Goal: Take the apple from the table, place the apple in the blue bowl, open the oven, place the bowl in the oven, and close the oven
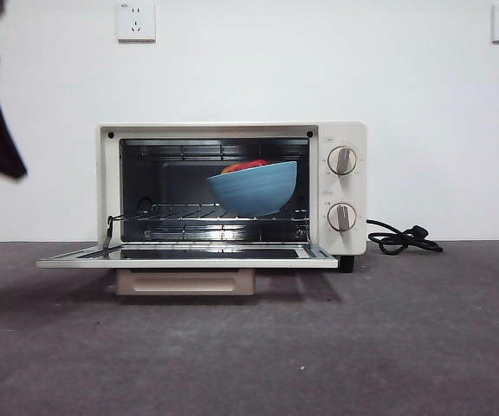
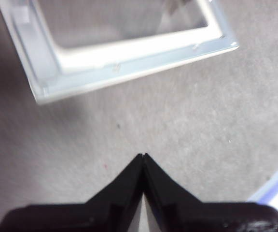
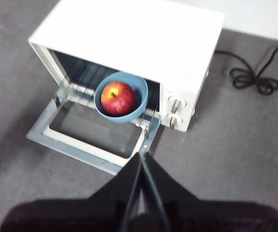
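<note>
Oven: the cream-white toaster oven (image 1: 232,195) stands on the desk against a white wall, its door (image 1: 189,254) dropped fully open and lying flat, level with the oven floor; the beige bar handle (image 1: 184,282) hangs below the door's front edge.
Controls: two round knobs (image 1: 342,160) sit one above the other on the panel beside the cavity.
Bowl: the round light-blue ridged bowl (image 1: 254,188) rests tilted on the wire rack (image 1: 180,212) inside the cavity, toward the knob side; in the right wrist view part of it reaches out past the opening over the door.
Apple: the round red apple with yellow-orange streaks (image 3: 117,98) lies inside the bowl, stem end up; from the front only its top shows above the rim.
Desk: the dark grey-brown matte desk (image 1: 249,355) carries the oven.
Cord: a black cord (image 1: 401,238) lies coiled on the desk on the knob side of the oven.
Left gripper: the left gripper (image 2: 144,155) hangs above bare desk near a corner of the open door, its black jaws pressed together, holding nothing.
Right gripper: the right gripper (image 3: 142,154) hovers high above the front of the oven, well clear of bowl and door, jaws pressed together and empty.
Wall: two white sockets (image 1: 136,21) are mounted high on it.
</note>
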Motion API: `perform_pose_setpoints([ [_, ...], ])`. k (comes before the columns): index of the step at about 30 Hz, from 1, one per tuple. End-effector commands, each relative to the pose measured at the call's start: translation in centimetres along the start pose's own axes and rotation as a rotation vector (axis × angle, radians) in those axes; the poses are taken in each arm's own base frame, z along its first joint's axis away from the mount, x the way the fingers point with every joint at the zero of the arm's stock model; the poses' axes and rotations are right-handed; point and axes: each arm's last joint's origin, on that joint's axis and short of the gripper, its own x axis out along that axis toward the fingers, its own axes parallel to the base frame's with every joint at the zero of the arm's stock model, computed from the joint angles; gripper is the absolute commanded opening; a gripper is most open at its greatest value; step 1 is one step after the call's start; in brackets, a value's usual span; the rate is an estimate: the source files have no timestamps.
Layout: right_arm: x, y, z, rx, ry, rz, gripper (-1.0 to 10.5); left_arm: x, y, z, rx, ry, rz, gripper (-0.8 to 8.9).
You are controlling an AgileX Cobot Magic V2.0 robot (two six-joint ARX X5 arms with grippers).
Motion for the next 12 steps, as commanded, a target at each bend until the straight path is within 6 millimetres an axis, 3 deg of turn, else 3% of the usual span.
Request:
perform_pose_setpoints([
  [1,-2.5,-0.5,-0.8,-0.008,-0.037,0.005,-0.1,1.7,1.9,-0.1,-0.076,0.032,-0.035,-0.08],
  [7,-6.5,-1.4,-2.1,0.009,-0.133,0.004,-0.1,3.6,5.6,0.8,-0.223,-0.004,-0.043,-0.08],
  [12,-8.5,-1.9,-2.9,0.017,-0.181,0.011,-0.1,4.1,7.7,1.4,-0.328,-0.072,-0.076,-0.08],
])
